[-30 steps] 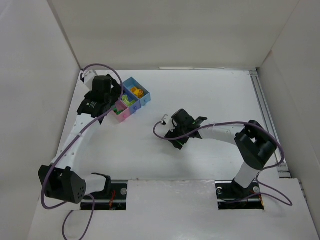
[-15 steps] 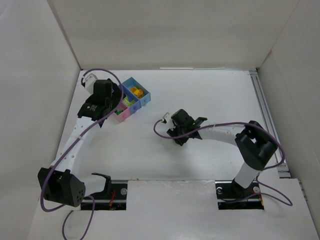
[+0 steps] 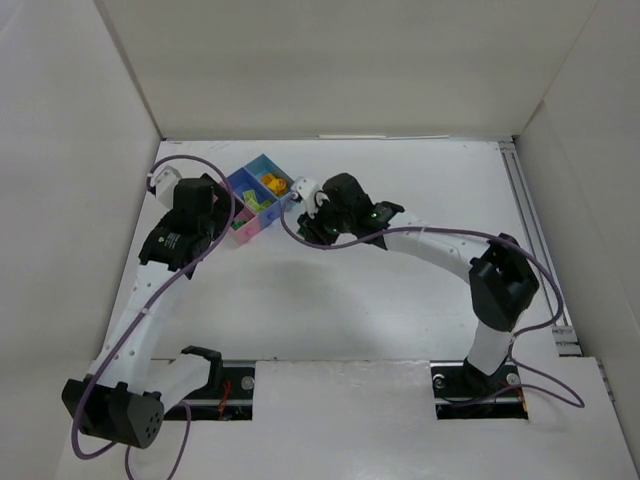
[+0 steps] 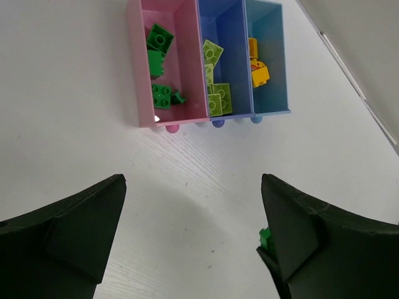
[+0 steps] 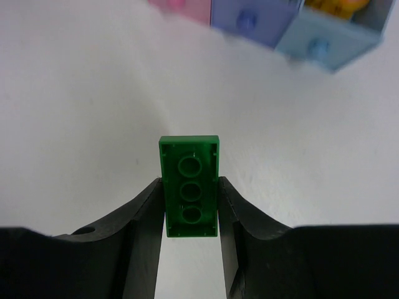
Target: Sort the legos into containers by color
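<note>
green lego [image 5: 189, 185] in right end effector [image 5: 190, 190]

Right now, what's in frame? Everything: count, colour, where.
tray: one, three joined bins, on the table toward its far left
dark green bricks: about four, in the pink bin
lime bricks: about four, in the blue bin
orange-yellow bricks: about two, in the light blue bin
held brick: one, dark green, pinched over the table close to the tray
table: one, white
walls: white, on three sides
left gripper: black, open, empty, facing the tray
right gripper: black, shut on the held brick
</note>
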You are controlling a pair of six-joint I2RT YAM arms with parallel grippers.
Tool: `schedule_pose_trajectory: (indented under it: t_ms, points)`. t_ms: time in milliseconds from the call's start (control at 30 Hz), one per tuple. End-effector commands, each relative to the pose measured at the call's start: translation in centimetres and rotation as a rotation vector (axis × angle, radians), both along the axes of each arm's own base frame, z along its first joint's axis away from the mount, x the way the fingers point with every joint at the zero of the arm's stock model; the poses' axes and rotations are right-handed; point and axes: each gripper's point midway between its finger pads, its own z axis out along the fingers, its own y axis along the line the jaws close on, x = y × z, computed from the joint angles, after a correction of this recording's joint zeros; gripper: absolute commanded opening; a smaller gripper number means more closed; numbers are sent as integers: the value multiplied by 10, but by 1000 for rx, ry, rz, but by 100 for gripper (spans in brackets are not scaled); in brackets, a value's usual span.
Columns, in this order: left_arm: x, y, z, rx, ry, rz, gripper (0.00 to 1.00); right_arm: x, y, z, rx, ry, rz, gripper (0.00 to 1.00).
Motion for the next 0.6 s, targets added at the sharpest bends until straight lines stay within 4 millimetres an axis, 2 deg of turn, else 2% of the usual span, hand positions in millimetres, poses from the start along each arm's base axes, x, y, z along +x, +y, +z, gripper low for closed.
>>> schedule_pose_trajectory:
  t_ms: [0, 33, 67, 100, 167, 200, 233, 267, 300, 333, 367, 400, 433, 467, 500, 533, 567]
  points:
    - [-14, 4, -2, -4, 12, 22, 88, 17, 63, 49, 178, -81, 138, 20]
    - [-17, 3, 5, -17, -11, 12, 88, 17, 75, 56, 199, -86, 164, 20]
    - [-20, 4, 3, -10, -8, 7, 88, 25, 89, 79, 248, -114, 174, 20]
    - [-23, 2, 4, -17, -6, -3, 88, 32, 102, 75, 272, -109, 183, 20]
    - [-26, 1, 10, -22, -28, -19, 88, 36, 122, 83, 326, -118, 209, 20]
    - [-28, -1, 13, -31, -35, -29, 88, 45, 133, 103, 373, -149, 205, 20]
    - [-30, 0, 10, -30, -33, -29, 90, 54, 145, 91, 393, -133, 192, 20]
    - [-33, -1, 14, -32, -46, -42, 90, 61, 152, 91, 409, -137, 177, 20]
    - [-33, -1, 14, -32, -47, -42, 93, 64, 166, 114, 461, -164, 185, 21]
    - [-35, 0, 13, -32, -48, -42, 94, 73, 176, 97, 474, -138, 162, 22]
    - [-35, 0, 12, -19, -46, -50, 94, 81, 181, 98, 492, -149, 136, 22]
    - [-36, 0, 15, -21, -55, -50, 94, 81, 191, 98, 508, -161, 149, 22]
    - [-38, 1, 13, -19, -46, -50, 94, 82, 201, 117, 547, -189, 151, 22]
    - [-38, 1, 13, -9, -44, -57, 94, 91, 207, 97, 530, -183, 131, 22]
    - [-38, 1, 13, -9, -44, -57, 94, 94, 213, 95, 530, -198, 107, 22]
    - [-39, 1, 15, -11, -53, -57, 94, 98, 216, 105, 554, -214, 95, 24]
    - [-40, 2, 11, -2, -43, -62, 95, 99, 223, 89, 550, -196, 79, 24]
